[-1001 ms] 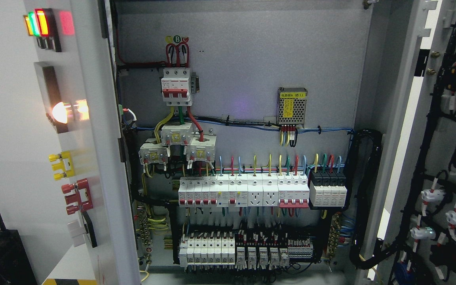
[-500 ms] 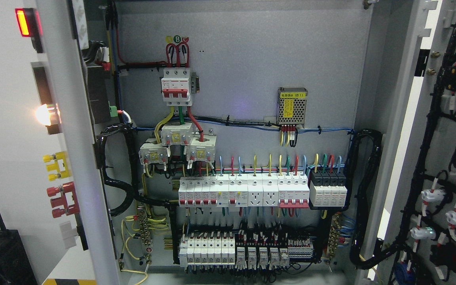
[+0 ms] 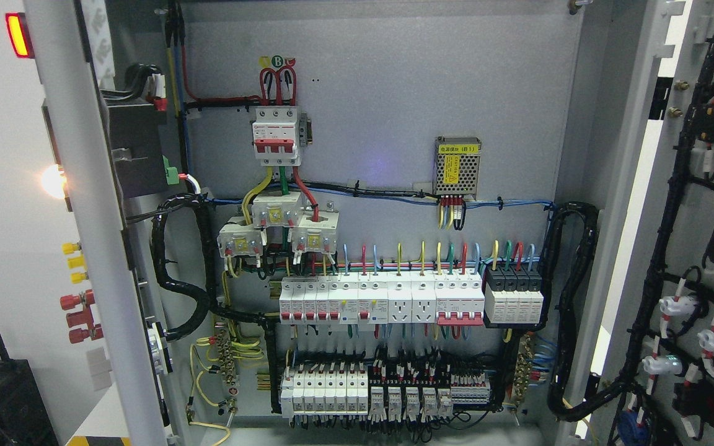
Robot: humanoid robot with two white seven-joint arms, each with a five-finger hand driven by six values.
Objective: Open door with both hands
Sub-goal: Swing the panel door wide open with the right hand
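The left door (image 3: 93, 260) is standing at the left of the frame, turned almost edge-on, and it is swinging further open than half a second ago. A second back its face was showing three stacked indicator lights at the upper left; now only the red light (image 3: 17, 35) is peeking out, and the glowing lamp (image 3: 53, 181) is sliding behind the door's edge. The yellow terminals (image 3: 72, 262) and red terminals (image 3: 79, 318) are drifting leftward too. As the door is clearing, more of the cabinet's left interior is coming into sight: a black box (image 3: 137, 148) on the door's inner face and a looping black cable conduit (image 3: 177, 285). The right door (image 3: 698, 235) is hanging wide at the right edge, its wired back facing the camera, unchanged. The breaker rows (image 3: 382, 300) in the middle are sitting fully exposed. Neither robot hand is appearing anywhere, so whether the fingers are apart or curled cannot be told. Both doors open suggests the task is nearly finished.
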